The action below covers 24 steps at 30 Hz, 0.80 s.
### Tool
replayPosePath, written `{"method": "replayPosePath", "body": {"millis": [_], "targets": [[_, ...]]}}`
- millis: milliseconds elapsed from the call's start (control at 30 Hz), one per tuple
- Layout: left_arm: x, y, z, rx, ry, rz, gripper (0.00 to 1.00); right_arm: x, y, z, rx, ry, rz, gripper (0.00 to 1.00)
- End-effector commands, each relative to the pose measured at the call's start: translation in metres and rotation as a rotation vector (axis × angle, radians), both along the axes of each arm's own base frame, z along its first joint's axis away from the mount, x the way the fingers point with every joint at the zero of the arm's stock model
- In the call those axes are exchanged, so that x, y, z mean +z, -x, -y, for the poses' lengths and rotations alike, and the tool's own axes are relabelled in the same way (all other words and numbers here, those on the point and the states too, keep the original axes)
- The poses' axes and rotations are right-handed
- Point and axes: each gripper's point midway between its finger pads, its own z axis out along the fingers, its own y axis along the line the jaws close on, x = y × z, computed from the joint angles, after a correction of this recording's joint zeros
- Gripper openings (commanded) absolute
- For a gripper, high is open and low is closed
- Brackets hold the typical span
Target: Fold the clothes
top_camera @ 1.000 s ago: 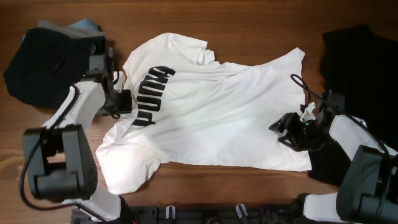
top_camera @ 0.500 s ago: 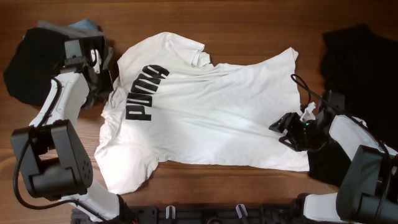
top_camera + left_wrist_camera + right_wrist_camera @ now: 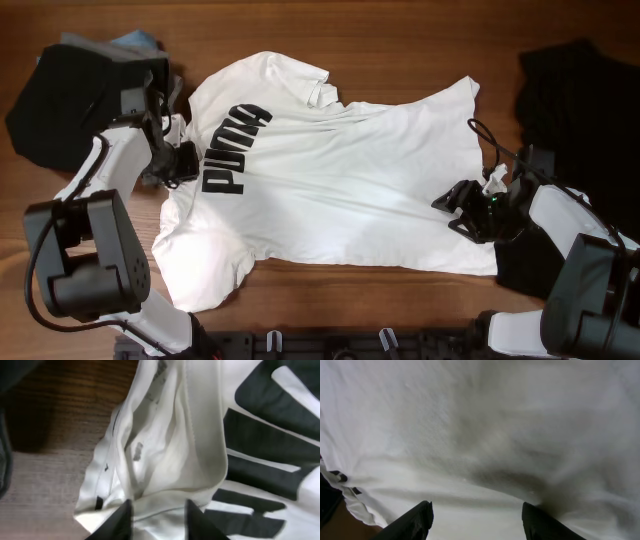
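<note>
You see the tabletop (image 3: 400,30) from straight above; both wrist cameras look down, very close, at the same white T-shirt (image 3: 340,190).

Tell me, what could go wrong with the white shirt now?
1. The left claw is open over a crumpled, layered edge of the white shirt. It might pinch only one layer, so the fold could come out crooked.
2. The right claw is open on the shirt's other end, close to the black garment. It might catch that too and drag it along.
</note>
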Motion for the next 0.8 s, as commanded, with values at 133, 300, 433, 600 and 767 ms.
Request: {"method": "replayPosePath", "body": {"millis": [133, 300, 433, 600, 767], "targets": [[-0.003, 0.019, 0.001, -0.007, -0.006, -0.067, 0.04, -0.034, 0.024, 0.022, 0.028, 0.160, -0.101, 0.64], [0.035, 0.021, -0.027, 0.075, -0.092, -0.082, 0.40, -0.034, 0.024, 0.022, 0.028, 0.160, -0.100, 0.64], [0.026, 0.036, -0.045, 0.175, -0.066, -0.119, 0.47, -0.034, 0.024, 0.022, 0.035, 0.161, -0.097, 0.64], [0.004, 0.033, -0.013, 0.177, 0.153, -0.059, 0.46, -0.034, 0.024, 0.022, 0.035, 0.162, -0.095, 0.65], [0.001, 0.034, -0.008, 0.172, 0.173, -0.059, 0.17, -0.034, 0.022, 0.022, 0.039, 0.165, -0.085, 0.65]]}}
